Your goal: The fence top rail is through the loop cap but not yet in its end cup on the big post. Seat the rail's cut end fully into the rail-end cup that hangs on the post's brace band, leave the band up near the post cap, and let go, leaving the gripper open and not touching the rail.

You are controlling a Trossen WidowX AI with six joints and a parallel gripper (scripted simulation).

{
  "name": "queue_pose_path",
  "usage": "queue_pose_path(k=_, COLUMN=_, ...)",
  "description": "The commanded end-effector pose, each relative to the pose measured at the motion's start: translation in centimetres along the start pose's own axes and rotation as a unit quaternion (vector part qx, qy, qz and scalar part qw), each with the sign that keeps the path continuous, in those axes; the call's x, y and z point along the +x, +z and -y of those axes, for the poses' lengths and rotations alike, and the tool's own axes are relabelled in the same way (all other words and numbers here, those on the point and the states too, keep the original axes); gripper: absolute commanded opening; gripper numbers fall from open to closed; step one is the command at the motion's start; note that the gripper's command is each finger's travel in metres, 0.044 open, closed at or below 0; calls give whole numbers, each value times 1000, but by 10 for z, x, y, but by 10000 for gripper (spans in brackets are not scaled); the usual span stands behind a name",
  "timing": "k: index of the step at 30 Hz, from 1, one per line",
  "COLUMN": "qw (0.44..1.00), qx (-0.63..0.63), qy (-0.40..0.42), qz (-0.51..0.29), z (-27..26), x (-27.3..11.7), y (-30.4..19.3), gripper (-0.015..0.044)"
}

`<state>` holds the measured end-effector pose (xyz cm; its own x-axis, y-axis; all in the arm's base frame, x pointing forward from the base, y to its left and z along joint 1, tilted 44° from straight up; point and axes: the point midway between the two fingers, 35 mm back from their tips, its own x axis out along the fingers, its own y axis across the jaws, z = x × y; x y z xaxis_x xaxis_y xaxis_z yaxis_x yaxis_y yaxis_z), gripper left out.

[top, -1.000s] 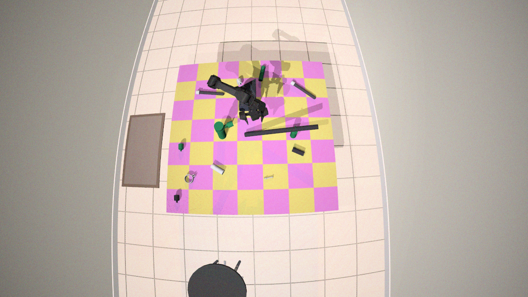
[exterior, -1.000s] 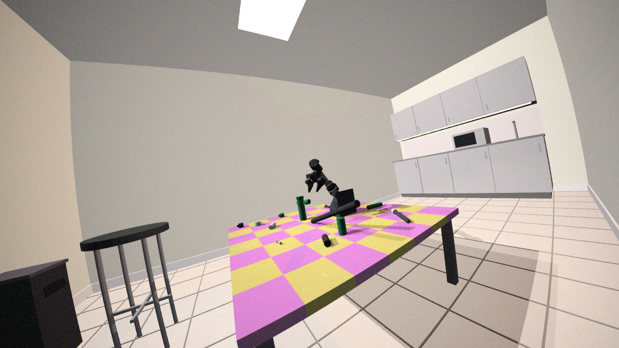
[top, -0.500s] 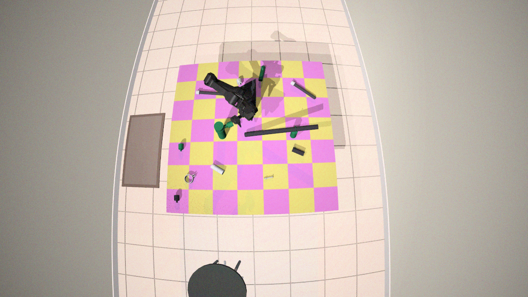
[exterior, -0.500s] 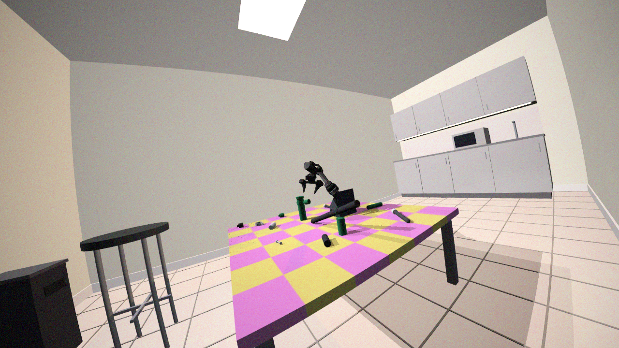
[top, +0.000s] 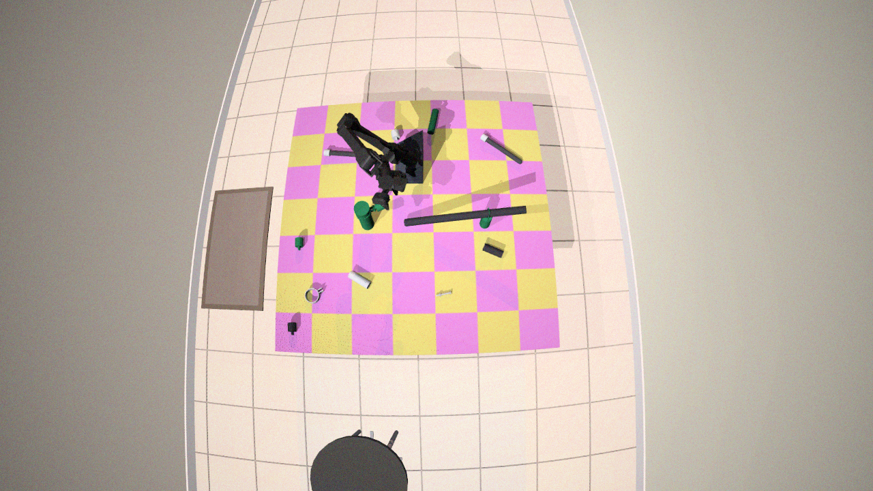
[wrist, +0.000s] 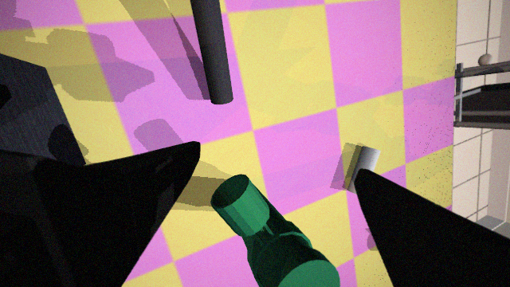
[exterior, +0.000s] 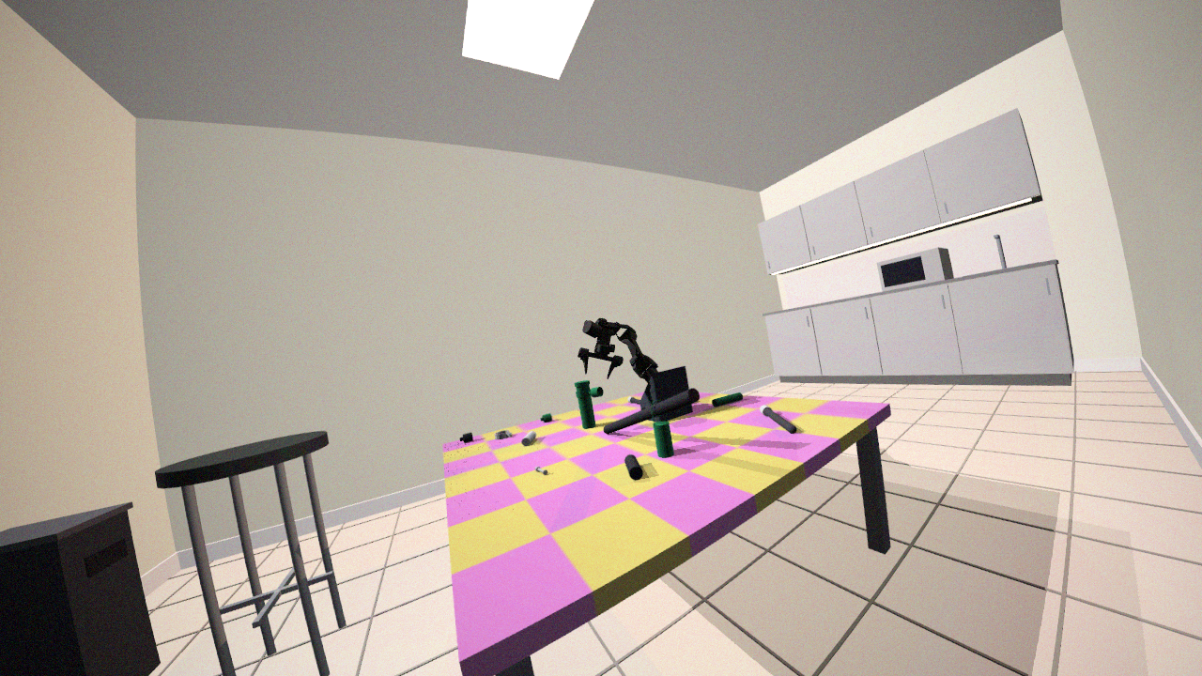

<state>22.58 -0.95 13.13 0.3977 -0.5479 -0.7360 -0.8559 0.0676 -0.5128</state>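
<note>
A black stool (exterior: pixel 243 458) is standing nearest on the tiled floor, beside the pink-and-yellow checkered table (exterior: pixel 546 538); grey kitchen cabinets (exterior: pixel 916 328) are lining the far wall. On the table, the dark top rail (top: pixel 464 215) is lying through the loop cap (top: pixel 486 218), its cut end (wrist: pixel 221 97) well apart from the green rail-end cup (wrist: pixel 239 203) on the big post (top: pixel 364 215). The gripper (wrist: pixel 275 167) is hovering above the cup, jaws spread wide, holding and touching nothing.

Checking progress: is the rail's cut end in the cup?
Out. The dark rail's end stops short of the green cup, with checkered table between.
</note>
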Motion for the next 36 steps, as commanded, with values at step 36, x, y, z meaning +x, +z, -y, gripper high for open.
queue_pose_path(k=36, qw=947, qx=-321, qy=-14, qz=7, z=-27, x=21, y=-68, gripper=440)
